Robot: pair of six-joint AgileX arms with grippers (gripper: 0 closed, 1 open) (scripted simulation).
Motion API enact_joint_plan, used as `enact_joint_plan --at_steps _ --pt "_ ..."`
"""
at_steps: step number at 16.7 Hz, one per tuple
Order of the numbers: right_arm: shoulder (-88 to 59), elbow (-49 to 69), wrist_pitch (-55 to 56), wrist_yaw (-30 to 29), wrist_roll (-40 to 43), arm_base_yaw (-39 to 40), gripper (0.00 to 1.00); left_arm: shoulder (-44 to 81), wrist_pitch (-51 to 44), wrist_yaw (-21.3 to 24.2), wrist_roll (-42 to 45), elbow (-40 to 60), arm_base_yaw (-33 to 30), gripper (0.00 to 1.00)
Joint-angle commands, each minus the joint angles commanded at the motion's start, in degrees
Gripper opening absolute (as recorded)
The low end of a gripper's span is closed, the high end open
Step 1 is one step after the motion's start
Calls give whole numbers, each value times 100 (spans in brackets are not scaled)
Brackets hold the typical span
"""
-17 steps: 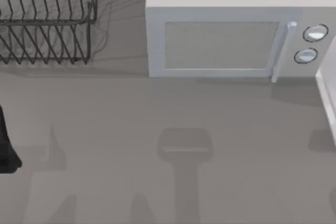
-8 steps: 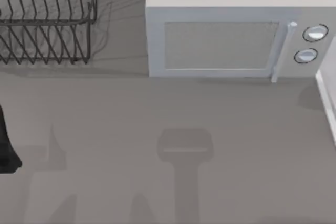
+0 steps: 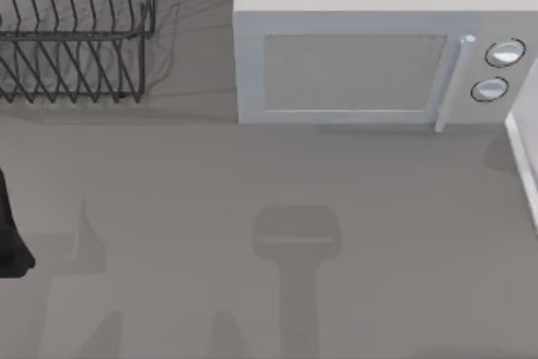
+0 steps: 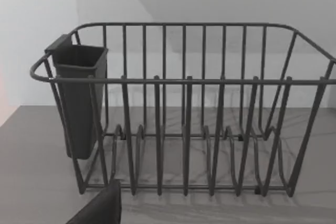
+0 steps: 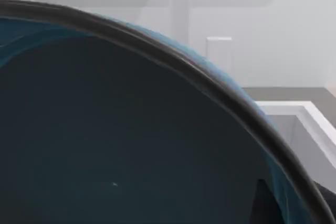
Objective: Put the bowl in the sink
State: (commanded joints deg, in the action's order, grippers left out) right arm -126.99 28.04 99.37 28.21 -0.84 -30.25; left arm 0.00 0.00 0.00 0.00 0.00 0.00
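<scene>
Bowl (image 5: 115,129): close before right wrist camera; hand's state cannot tell. Its shadow on tabletop (image 3: 252,174) has shifted toward sink (image 5: 307,124); release pending.

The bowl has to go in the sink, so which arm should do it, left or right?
The right arm, probably. In its wrist view the bowl sits right up close, with the white sink rim just behind. The left wrist view faces the dish rack, away from both.
</scene>
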Motion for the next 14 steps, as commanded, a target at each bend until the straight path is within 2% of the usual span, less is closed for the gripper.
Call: enact_joint_plan --at_steps 8,14 --pt "0 0 0 0 0 0 98 0 0 0 0 0 0 100" --pt "0 0 0 0 0 0 100 0 0 0 0 0 0 100"
